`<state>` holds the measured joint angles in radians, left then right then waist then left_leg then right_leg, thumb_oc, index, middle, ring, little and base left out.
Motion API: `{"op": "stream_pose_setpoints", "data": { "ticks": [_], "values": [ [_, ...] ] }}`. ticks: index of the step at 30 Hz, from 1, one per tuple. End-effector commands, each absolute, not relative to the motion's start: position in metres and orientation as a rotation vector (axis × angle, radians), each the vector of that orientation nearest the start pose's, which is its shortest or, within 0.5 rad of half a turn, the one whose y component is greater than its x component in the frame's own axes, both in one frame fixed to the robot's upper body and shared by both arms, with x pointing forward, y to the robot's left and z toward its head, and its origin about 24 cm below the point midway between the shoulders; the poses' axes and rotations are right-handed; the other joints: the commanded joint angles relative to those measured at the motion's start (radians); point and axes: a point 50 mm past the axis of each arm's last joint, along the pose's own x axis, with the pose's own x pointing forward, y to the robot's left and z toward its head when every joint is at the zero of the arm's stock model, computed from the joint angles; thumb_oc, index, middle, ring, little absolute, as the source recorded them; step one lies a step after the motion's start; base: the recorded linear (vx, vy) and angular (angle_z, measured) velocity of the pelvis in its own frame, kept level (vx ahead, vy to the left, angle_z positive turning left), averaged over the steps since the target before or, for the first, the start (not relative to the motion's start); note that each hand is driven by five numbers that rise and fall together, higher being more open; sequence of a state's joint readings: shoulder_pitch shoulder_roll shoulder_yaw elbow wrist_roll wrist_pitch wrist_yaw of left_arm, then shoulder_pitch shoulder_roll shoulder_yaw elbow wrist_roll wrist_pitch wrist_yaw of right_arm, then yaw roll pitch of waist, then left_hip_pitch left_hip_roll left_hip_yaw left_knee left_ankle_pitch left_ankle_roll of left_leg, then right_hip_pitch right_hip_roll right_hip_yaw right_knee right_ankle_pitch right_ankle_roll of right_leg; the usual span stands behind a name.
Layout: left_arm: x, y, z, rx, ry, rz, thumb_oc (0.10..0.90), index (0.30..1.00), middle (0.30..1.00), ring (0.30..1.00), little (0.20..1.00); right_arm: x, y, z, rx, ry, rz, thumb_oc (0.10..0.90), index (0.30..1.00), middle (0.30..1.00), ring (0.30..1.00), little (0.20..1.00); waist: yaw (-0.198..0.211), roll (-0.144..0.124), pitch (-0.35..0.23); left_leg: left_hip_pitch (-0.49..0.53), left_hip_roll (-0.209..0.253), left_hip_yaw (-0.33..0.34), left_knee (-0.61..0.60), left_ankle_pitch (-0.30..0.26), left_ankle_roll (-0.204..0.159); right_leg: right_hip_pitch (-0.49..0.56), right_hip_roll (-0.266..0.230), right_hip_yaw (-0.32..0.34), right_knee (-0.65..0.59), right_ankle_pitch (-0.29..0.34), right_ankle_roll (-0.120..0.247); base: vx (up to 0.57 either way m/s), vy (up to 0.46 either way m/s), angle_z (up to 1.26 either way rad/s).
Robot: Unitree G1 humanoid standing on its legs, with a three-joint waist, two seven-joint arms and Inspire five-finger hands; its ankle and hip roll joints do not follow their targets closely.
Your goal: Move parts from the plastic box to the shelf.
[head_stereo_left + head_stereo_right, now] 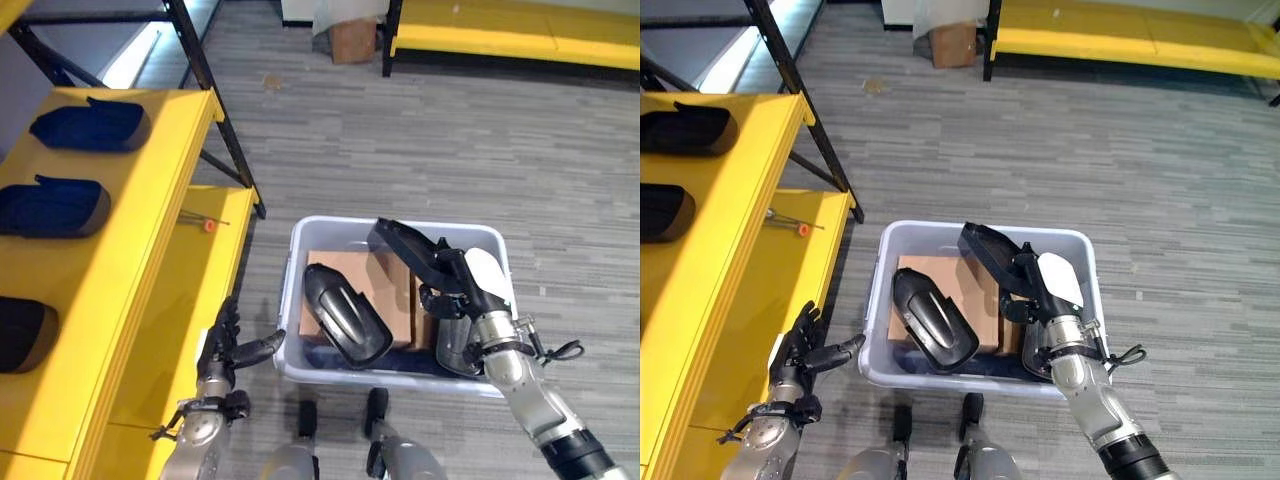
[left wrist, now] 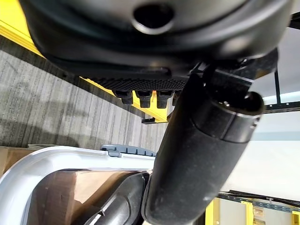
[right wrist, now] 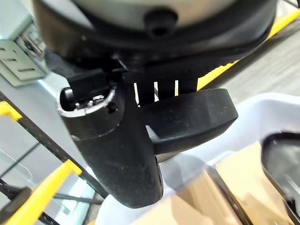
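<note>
Two yellow shelf (image 1: 150,190) tiers | grey plank floor (image 1: 430,130) | plastic box (image 1: 300,240)

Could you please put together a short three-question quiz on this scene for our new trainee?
1. True or false: the right robot hand is shut on a black part above the plastic box.
2. The left robot hand is: A) holding a part, B) open beside the box, C) resting on the shelf.
3. What lies flat in the box under the other black part?

Key: 1 true; 2 B; 3 brown cardboard.
</note>
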<state>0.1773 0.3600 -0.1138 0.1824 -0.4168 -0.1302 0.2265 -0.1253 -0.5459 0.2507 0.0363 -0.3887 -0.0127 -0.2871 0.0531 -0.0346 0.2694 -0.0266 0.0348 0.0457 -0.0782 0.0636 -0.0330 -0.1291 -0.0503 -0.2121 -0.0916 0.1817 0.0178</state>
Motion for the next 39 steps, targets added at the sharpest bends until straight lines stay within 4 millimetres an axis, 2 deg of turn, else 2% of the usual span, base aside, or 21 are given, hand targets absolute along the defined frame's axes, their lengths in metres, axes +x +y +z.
{"op": "stream_pose_setpoints", "data": {
  "ticks": [1, 5, 9, 11, 12, 13, 15, 17, 19, 20, 21, 24, 26, 28, 29, 31, 32, 34, 39],
  "values": [
    [0.207, 0.234, -0.004, 0.015, 0.156, 0.255, 0.900, 1.000, 1.000, 1.000, 1.000, 0.275, -0.186, 0.136, -0.850, -0.527, -0.063, 0.400, 0.300, 0.300, 0.300, 0.300, -0.002, -0.006, -0.127, 0.017, 0.078, -0.019, -0.009, -0.010, -0.043, 0.097, -0.068, 0.009, 0.041, -0.118, 0.112, -0.01, -0.055, -0.04],
    [0.202, 0.237, -0.009, -0.010, 0.173, 0.296, 0.900, 1.000, 1.000, 1.000, 1.000, 0.272, -0.175, 0.152, -0.841, -0.625, -0.029, 0.400, 0.300, 0.300, 0.300, 0.300, 0.010, -0.005, -0.161, 0.041, 0.113, -0.023, -0.009, 0.003, -0.059, 0.129, -0.035, 0.009, 0.046, -0.151, 0.092, 0.00, -0.138, -0.02],
    [0.198, 0.235, -0.014, -0.056, 0.188, 0.327, 0.900, 1.000, 1.000, 1.000, 1.000, 0.274, -0.165, 0.180, -0.857, -0.765, -0.021, 0.400, 0.300, 0.300, 0.300, 0.300, 0.039, 0.005, -0.148, 0.031, 0.146, -0.042, 0.004, 0.060, -0.087, 0.147, 0.002, 0.000, 0.026, -0.161, 0.067, -0.07, -0.170, 0.00],
    [0.201, 0.227, -0.016, -0.075, 0.195, 0.309, 0.900, 1.000, 1.000, 1.000, 1.000, 0.275, -0.166, 0.196, -0.876, -0.833, -0.056, 0.400, 0.300, 0.300, 0.300, 0.300, 0.055, 0.016, -0.123, -0.036, 0.144, -0.067, -0.001, 0.132, -0.116, 0.135, -0.002, -0.056, 0.012, -0.158, 0.060, -0.22, -0.109, 0.34],
    [0.202, 0.227, -0.016, -0.075, 0.194, 0.308, 0.900, 1.000, 1.000, 1.000, 1.000, 0.275, -0.166, 0.196, -0.877, -0.834, -0.057, 0.400, 0.300, 0.300, 0.300, 0.300, 0.051, 0.016, -0.124, -0.041, 0.142, -0.073, -0.001, 0.134, -0.116, 0.133, -0.003, -0.061, 0.012, -0.158, 0.060, -0.25, -0.033, 1.17],
    [0.207, 0.222, -0.014, -0.080, 0.182, 0.290, 0.900, 1.000, 1.000, 1.000, 1.000, 0.274, -0.171, 0.200, -0.897, -0.852, -0.093, 0.400, 0.300, 0.300, 0.300, 0.300, 0.034, 0.010, -0.118, -0.075, 0.144, -0.024, 0.026, 0.145, -0.107, 0.112, -0.028, -0.103, 0.017, -0.153, 0.060, -0.19, -0.032, 1.28],
    [0.211, 0.219, -0.011, -0.090, 0.167, 0.280, 0.900, 1.000, 1.000, 1.000, 1.000, 0.273, -0.171, 0.202, -0.904, -0.862, -0.106, 0.400, 0.300, 0.300, 0.300, 0.300, 0.014, -0.001, -0.119, -0.047, 0.185, 0.069, 0.117, 0.104, -0.088, 0.085, -0.053, -0.150, 0.039, -0.148, 0.051, -0.22, -0.053, 1.00],
    [0.210, 0.218, -0.011, -0.098, 0.165, 0.271, 0.900, 1.000, 1.000, 1.000, 1.000, 0.270, -0.173, 0.197, -0.904, -0.846, -0.111, 0.400, 0.300, 0.300, 0.300, 0.300, 0.005, 0.000, -0.126, -0.013, 0.195, 0.073, 0.171, 0.065, -0.083, 0.080, -0.063, -0.178, 0.045, -0.148, 0.047, -0.13, -0.019, 0.94],
    [0.212, 0.216, -0.011, -0.105, 0.163, 0.267, 0.900, 1.000, 1.000, 1.000, 1.000, 0.266, -0.173, 0.196, -0.900, -0.848, -0.113, 0.400, 0.300, 0.300, 0.300, 0.300, -0.015, 0.007, -0.134, 0.050, 0.233, 0.108, 0.257, 0.059, -0.090, 0.078, -0.071, -0.220, 0.060, -0.152, 0.037, -0.14, 0.054, 0.75],
    [0.213, 0.211, -0.010, -0.105, 0.162, 0.245, 0.900, 1.000, 1.000, 1.000, 1.000, 0.264, -0.178, 0.192, -0.909, -0.831, -0.129, 0.400, 0.300, 0.300, 0.300, 0.300, -0.038, 0.024, -0.151, 0.124, 0.245, 0.137, 0.224, 0.044, -0.098, 0.072, -0.086, -0.275, 0.082, -0.159, 0.045, -0.06, 0.087, 0.76],
    [0.213, 0.212, -0.010, -0.105, 0.163, 0.246, 0.900, 1.000, 1.000, 1.000, 1.000, 0.264, -0.177, 0.192, -0.909, -0.831, -0.129, 0.400, 0.300, 0.300, 0.300, 0.300, -0.038, 0.027, -0.154, 0.132, 0.248, 0.126, 0.223, 0.032, -0.105, 0.079, -0.079, -0.258, 0.080, -0.175, 0.054, 0.00, 0.117, 0.95],
    [0.214, 0.206, -0.010, -0.084, 0.166, 0.210, 0.900, 1.000, 1.000, 1.000, 1.000, 0.259, -0.186, 0.193, -0.910, -0.824, -0.166, 0.400, 0.300, 0.300, 0.300, 0.300, -0.062, 0.053, -0.180, 0.170, 0.231, 0.195, 0.085, -0.024, -0.106, 0.084, -0.118, -0.295, 0.116, -0.159, 0.080, -0.01, 0.174, 1.05],
    [0.212, 0.203, -0.011, -0.070, 0.164, 0.191, 0.900, 1.000, 1.000, 1.000, 1.000, 0.258, -0.188, 0.190, -0.913, -0.809, -0.170, 0.400, 0.300, 0.300, 0.300, 0.300, -0.055, 0.066, -0.189, 0.189, 0.206, 0.189, 0.011, -0.053, -0.094, 0.087, -0.148, -0.312, 0.141, -0.158, 0.096, -0.02, 0.227, 1.14],
    [0.211, 0.203, -0.010, -0.069, 0.162, 0.190, 0.900, 1.000, 1.000, 1.000, 1.000, 0.260, -0.188, 0.186, -0.927, -0.781, -0.162, 0.400, 0.300, 0.300, 0.300, 0.300, -0.044, 0.073, -0.186, 0.180, 0.166, 0.158, -0.004, -0.086, -0.073, 0.084, -0.183, -0.317, 0.159, -0.139, 0.115, -0.07, 0.274, 0.50],
    [0.211, 0.205, -0.007, -0.059, 0.150, 0.193, 0.900, 1.000, 1.000, 1.000, 1.000, 0.261, -0.185, 0.184, -0.923, -0.774, -0.144, 0.400, 0.300, 0.300, 0.300, 0.300, -0.027, 0.070, -0.182, 0.161, 0.131, 0.137, -0.004, -0.099, -0.050, 0.089, -0.218, -0.319, 0.162, -0.109, 0.132, -0.09, 0.310, 0.17],
    [0.210, 0.207, -0.007, -0.052, 0.146, 0.197, 0.900, 1.000, 1.000, 1.000, 1.000, 0.261, -0.183, 0.184, -0.927, -0.774, -0.134, 0.400, 0.300, 0.300, 0.300, 0.300, -0.022, 0.063, -0.181, 0.156, 0.111, 0.129, -0.004, -0.106, -0.037, 0.095, -0.240, -0.326, 0.163, -0.097, 0.144, -0.05, 0.230, 0.54],
    [0.207, 0.210, -0.008, -0.043, 0.151, 0.208, 0.900, 1.000, 1.000, 1.000, 1.000, 0.262, -0.179, 0.184, -0.939, -0.783, -0.121, 0.400, 0.300, 0.300, 0.300, 0.300, -0.001, 0.059, -0.180, 0.149, 0.069, 0.106, -0.004, -0.120, -0.014, 0.103, -0.275, -0.340, 0.164, -0.075, 0.161, -0.04, 0.237, 0.55],
    [0.202, 0.213, -0.010, -0.047, 0.158, 0.236, 0.900, 1.000, 1.000, 1.000, 1.000, 0.264, -0.172, 0.186, -0.960, -0.802, -0.108, 0.400, 0.300, 0.300, 0.300, 0.300, 0.019, 0.055, -0.176, 0.148, 0.030, 0.083, -0.006, -0.132, 0.009, 0.100, -0.305, -0.339, 0.173, -0.056, 0.175, -0.05, 0.267, 0.09],
    [0.194, 0.219, -0.012, -0.048, 0.165, 0.269, 0.900, 1.000, 1.000, 1.000, 1.000, 0.269, -0.163, 0.186, -0.993, -0.819, -0.090, 0.400, 0.300, 0.300, 0.300, 0.300, 0.054, 0.042, -0.178, 0.149, -0.032, 0.062, -0.006, -0.147, 0.045, 0.108, -0.362, -0.337, 0.176, 0.003, 0.210, -0.02, 0.179, 0.06]
  ]
}}
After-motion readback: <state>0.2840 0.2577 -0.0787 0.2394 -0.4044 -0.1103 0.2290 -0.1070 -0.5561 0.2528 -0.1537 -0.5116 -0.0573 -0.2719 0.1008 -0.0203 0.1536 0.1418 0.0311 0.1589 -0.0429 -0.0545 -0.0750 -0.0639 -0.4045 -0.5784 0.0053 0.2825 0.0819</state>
